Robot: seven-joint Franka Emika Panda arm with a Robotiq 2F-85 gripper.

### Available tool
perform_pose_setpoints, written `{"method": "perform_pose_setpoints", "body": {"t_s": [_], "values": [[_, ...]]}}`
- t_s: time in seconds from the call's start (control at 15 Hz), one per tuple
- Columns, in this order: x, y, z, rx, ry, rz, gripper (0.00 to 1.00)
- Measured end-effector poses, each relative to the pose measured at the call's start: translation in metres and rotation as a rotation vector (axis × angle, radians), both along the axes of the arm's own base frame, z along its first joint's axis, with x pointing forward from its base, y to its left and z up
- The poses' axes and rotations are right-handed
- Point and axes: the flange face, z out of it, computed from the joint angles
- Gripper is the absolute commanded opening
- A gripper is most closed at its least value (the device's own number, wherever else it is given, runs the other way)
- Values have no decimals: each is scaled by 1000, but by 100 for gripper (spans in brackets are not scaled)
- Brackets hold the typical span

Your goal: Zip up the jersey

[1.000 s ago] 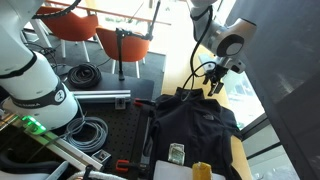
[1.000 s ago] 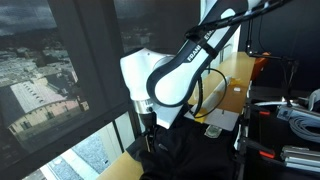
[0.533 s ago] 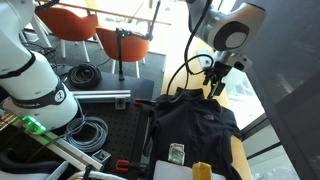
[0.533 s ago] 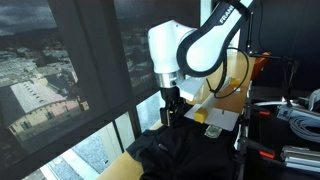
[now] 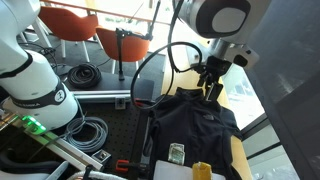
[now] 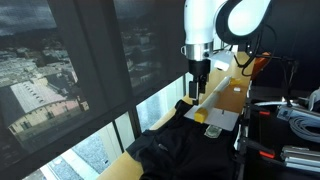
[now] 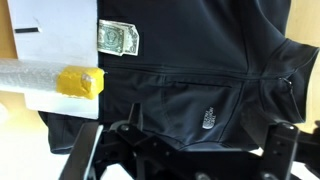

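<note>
The black jersey [image 5: 195,125] lies spread on the table by the window and also shows in an exterior view [image 6: 180,148]. In the wrist view it fills most of the picture [image 7: 190,70], with a small white logo [image 7: 208,118] on its front. My gripper [image 5: 209,90] hangs above the jersey's far end, clear of the fabric, as an exterior view also shows [image 6: 197,88]. In the wrist view the gripper [image 7: 185,160] is open and empty, its two fingers wide apart at the bottom edge. I can make out the zip pull.
A banknote [image 7: 118,38] lies on the jersey, and a yellow block [image 7: 80,82] and a white sheet [image 7: 55,40] lie beside it. Black coiled cables [image 5: 85,74] and a white robot base [image 5: 35,95] stand to the side. The window glass [image 6: 90,70] runs along the table's edge.
The gripper has risen from close over the jersey near the window edge and has moved away along the garment, staying open and empty. The jersey has not moved.
</note>
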Motion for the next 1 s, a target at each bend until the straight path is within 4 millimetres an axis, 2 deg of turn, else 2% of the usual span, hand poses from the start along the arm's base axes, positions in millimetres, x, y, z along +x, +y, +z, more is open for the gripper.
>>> {"method": "perform_pose_setpoints", "body": {"t_s": [0.13,0.33,1.0], "values": [[-5,-13,13,14,-12,15,100],[-5,-22,23,48,-31,40,100],[2,-15,51,87,-78,72,100]]}}
